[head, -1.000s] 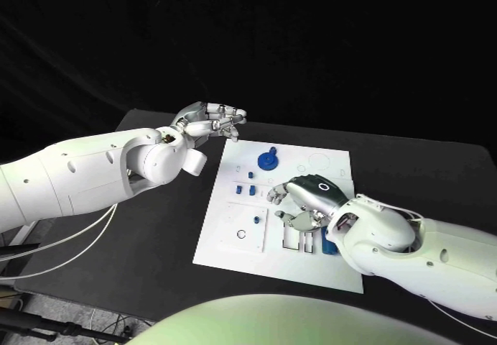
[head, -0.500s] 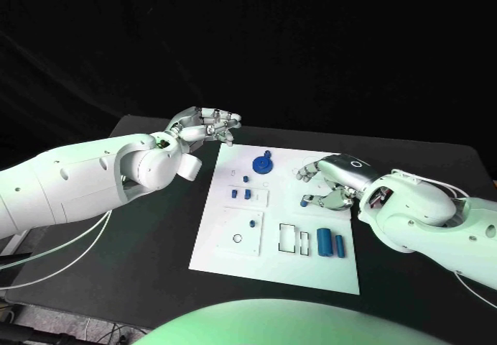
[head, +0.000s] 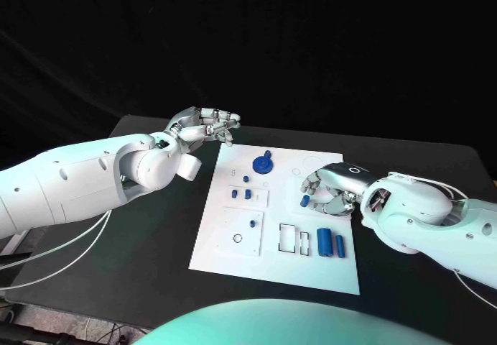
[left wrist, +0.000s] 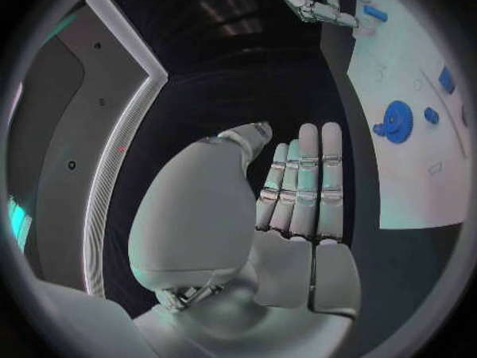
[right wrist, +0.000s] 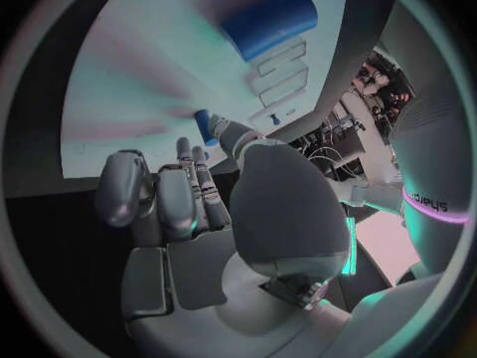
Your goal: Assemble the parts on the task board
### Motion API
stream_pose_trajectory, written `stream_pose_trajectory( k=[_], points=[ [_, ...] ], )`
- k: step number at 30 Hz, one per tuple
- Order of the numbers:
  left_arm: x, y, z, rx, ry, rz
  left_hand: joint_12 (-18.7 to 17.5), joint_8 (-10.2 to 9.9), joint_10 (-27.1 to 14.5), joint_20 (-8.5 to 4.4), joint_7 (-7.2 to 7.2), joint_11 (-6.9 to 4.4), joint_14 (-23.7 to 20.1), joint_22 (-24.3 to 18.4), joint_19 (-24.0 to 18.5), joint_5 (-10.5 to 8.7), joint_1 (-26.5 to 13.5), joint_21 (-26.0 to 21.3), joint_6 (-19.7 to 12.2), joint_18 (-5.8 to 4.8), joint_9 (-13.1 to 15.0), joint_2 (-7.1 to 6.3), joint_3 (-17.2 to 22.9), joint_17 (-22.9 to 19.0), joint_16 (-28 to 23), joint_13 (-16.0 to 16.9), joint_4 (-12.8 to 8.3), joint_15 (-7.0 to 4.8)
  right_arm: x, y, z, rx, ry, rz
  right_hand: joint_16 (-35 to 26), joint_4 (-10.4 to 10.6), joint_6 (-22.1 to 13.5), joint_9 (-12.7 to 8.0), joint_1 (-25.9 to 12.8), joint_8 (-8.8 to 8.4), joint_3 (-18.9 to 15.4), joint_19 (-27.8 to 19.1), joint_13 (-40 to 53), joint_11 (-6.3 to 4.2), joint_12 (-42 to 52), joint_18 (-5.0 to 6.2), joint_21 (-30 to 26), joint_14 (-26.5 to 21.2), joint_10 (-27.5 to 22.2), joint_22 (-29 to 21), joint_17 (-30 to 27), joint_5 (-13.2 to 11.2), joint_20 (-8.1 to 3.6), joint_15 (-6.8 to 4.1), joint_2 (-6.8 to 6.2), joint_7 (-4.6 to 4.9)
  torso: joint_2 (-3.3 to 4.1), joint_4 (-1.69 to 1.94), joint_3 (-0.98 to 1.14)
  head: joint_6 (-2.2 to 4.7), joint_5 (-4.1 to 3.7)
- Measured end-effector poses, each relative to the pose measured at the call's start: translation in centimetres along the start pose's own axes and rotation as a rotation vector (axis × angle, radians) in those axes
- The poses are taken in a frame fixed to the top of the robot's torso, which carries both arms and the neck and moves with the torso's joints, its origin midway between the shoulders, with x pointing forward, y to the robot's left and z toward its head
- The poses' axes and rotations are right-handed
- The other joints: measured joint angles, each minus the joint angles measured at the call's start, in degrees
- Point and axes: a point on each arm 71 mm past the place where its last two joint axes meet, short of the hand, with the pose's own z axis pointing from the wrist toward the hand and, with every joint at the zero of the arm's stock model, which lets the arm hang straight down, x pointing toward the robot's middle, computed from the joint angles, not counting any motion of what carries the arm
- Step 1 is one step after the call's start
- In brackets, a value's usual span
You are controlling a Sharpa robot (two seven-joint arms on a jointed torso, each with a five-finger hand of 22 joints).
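Note:
The white task board (head: 271, 267) lies mid-table. A blue gear (head: 267, 164) stands near its far edge, small blue pegs (head: 241, 193) sit left of centre, and two blue cylinders (head: 332, 244) lie at the near right beside rectangular slots (head: 288, 238). My right hand (head: 330, 190) hovers over the board's right side, its thumb and fingers still open around a small blue part (head: 304, 202), seen at the fingertips as the blue part (right wrist: 203, 125). My left hand (head: 207, 123) hangs off the board beyond its far left corner, with straight fingers (left wrist: 303, 175) and nothing in it.
Black table (head: 145, 237) surrounds the board. A small ring mark (head: 238, 238) sits on the board's near left plate. The left forearm (head: 93, 176) reaches across the table's left side, and the right forearm (head: 435, 223) covers the right side.
My right hand has moved from the board's near slots to its right middle, uncovering the two cylinders, and has since curled over the small blue part. The left hand has stayed put.

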Motion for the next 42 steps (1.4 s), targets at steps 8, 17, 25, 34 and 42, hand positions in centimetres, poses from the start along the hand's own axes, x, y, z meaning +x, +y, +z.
stream_pose_trajectory(
  k=[8, 17, 25, 34, 42],
  points=[
    [-0.05, 0.00, -0.02, -0.001, -0.001, 0.000, 0.00, 0.00, 0.00, 0.00, 0.00, 0.00, 0.00, 0.01, 0.00, 0.00, 0.00, 0.00, 0.00, 0.00, 0.00, 0.00, 0.00, 0.00, 0.00, 0.00, 0.00, 0.00, 0.47, 0.09, 0.34, -0.003, 0.020, 0.012, 1.13, 1.80, 2.80, 0.00, 0.57, 0.67, 2.47, 1.10, -1.01, -0.24, 0.14, -0.01, 2.36, -0.01, 3.67, -0.01, 1.29, -1.04, -0.30, 0.01, 0.60, 0.51, 0.00, 0.00, 0.00, -0.14, 0.09],
    [-0.09, 0.00, -0.05, -0.002, -0.001, 0.001, 0.00, 0.00, 0.00, 0.00, 0.00, 0.00, 0.00, 0.01, 0.00, 0.00, 0.00, 0.00, 0.00, 0.00, 0.00, 0.00, 0.00, 0.00, 0.00, 0.00, 0.00, 0.00, 0.72, 0.35, 0.59, -0.010, 0.019, 0.027, 1.78, 1.95, 4.33, 0.05, 1.53, 0.92, 5.79, 2.02, -1.71, -0.64, -0.56, -0.01, 4.19, 0.19, 6.72, -0.01, 2.31, -3.25, -0.61, -0.20, 1.60, 0.37, -0.02, -0.01, 0.04, -0.23, 0.20],
    [-0.08, 0.01, -0.05, -0.003, 0.000, 0.000, 0.00, 0.00, 0.00, 0.00, 0.00, 0.00, 0.00, 0.01, 0.00, 0.00, 0.00, 0.00, 0.00, 0.00, 0.00, 0.00, 0.00, 0.00, 0.00, 0.00, 0.00, 0.00, 0.66, 0.44, 0.87, -0.007, -0.003, 0.036, 2.00, 2.00, 4.54, 0.05, 1.29, 0.92, 6.14, 2.04, -1.82, -0.75, -0.55, -0.01, 4.67, 0.19, 7.23, -0.02, 2.60, -3.46, -0.63, -0.19, 1.83, 0.57, -0.03, -0.06, 0.04, -0.29, 0.24],
    [-0.10, 0.03, -0.07, -0.007, 0.003, 0.000, 0.00, 0.00, -0.22, 0.00, 0.00, 0.22, -0.21, -0.06, 0.00, 0.00, -0.31, -0.29, 0.00, 0.00, 0.00, 0.31, 0.00, 0.00, -0.35, 0.07, 0.00, 0.21, 0.66, 0.51, 0.98, -0.001, -0.020, 0.041, 2.33, 1.95, 4.99, 0.17, 1.53, 1.13, 6.89, 2.63, -1.82, -0.92, -0.79, -0.93, 5.51, 0.13, 8.50, -0.02, 2.94, -3.47, -0.81, -0.55, 2.06, 0.34, -0.02, -0.04, 0.04, -0.36, 0.28],
    [-0.07, 0.05, -0.08, -0.009, 0.007, -0.001, 0.00, 0.00, -0.21, 0.00, 0.00, 0.22, -0.21, -0.06, 0.00, 0.00, -0.31, -0.28, 0.00, 0.00, 0.00, 0.31, 0.16, 0.00, -0.35, 0.06, -0.16, 0.21, 0.62, 0.59, 1.03, 0.002, -0.025, 0.039, 2.78, 0.68, 8.09, 0.77, 1.93, 2.71, 8.16, 3.15, -1.64, -1.56, -1.07, -0.92, 6.70, 0.18, 11.24, 0.02, 3.38, -4.29, -1.33, -1.24, 2.45, -0.49, -0.04, -0.04, 0.01, -0.48, 0.33]
  ],
)
